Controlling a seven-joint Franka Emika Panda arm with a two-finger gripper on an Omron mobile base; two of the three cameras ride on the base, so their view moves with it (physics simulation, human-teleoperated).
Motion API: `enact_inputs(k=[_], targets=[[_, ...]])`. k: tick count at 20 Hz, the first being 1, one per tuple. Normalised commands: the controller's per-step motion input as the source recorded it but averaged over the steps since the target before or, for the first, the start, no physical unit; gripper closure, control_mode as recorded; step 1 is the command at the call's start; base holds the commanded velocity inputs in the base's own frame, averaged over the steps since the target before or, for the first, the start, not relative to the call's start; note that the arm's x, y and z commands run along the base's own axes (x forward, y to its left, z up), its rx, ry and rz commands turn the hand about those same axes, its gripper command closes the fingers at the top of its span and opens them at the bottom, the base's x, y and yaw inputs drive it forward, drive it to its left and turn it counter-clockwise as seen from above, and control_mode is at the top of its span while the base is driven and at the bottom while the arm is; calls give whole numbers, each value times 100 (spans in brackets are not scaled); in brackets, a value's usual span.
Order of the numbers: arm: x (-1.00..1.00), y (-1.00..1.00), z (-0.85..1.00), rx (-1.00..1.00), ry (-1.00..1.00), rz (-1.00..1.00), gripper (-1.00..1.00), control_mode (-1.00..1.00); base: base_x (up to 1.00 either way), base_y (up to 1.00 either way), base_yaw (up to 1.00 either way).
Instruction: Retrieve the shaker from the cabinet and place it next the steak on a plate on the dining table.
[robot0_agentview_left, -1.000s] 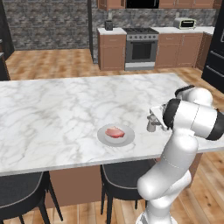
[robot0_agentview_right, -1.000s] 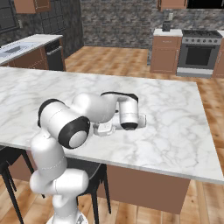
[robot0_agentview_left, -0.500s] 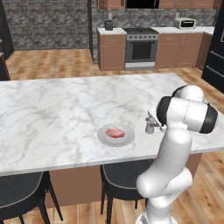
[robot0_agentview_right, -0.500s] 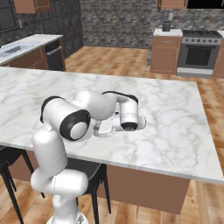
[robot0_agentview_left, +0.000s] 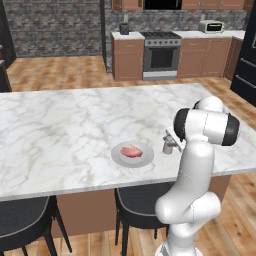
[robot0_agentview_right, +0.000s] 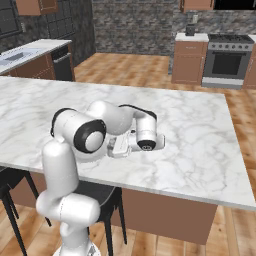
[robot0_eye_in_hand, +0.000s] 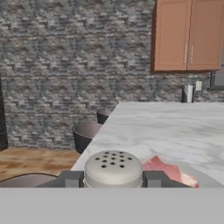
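Observation:
The small grey shaker (robot0_agentview_left: 168, 145) with its perforated rounded top (robot0_eye_in_hand: 113, 167) sits between the fingers (robot0_eye_in_hand: 70, 178) of my gripper (robot0_agentview_left: 169, 144), which is shut on it. It is low over the dining table (robot0_agentview_left: 60, 130), just right of the round grey plate (robot0_agentview_left: 132, 155). The pinkish-red steak (robot0_agentview_left: 131, 151) lies on that plate, and in the hand view the steak (robot0_eye_in_hand: 169, 170) shows right behind the shaker. I cannot tell if the shaker's base touches the marble. In the right base view my arm hides the plate, and the gripper (robot0_agentview_right: 119, 147) points left. Brown wall cabinets (robot0_eye_in_hand: 188, 35) hang beyond; which one is the task's cabinet I cannot tell.
Dark stools (robot0_agentview_left: 141, 196) (robot0_agentview_left: 20, 225) are tucked under the table's near edge. A stove (robot0_agentview_left: 161, 55) and base cabinets line the back wall. Open marble stretches left of the plate.
My arm's upper links have swung more upright. The hand has edged slightly toward the plate, still shut on the shaker. Plate and steak have not moved.

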Motion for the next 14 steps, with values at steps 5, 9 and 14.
enact_inputs(k=[5, 9, 14], targets=[[27, 0, -28, 0, 0, 0, 100, -100, 0, 0, 0], [28, 2, -34, 0, 0, 0, 100, -100, 0, 0, 0], [24, 0, -35, 0, -2, 0, 100, -100, 0, 0, 0]])
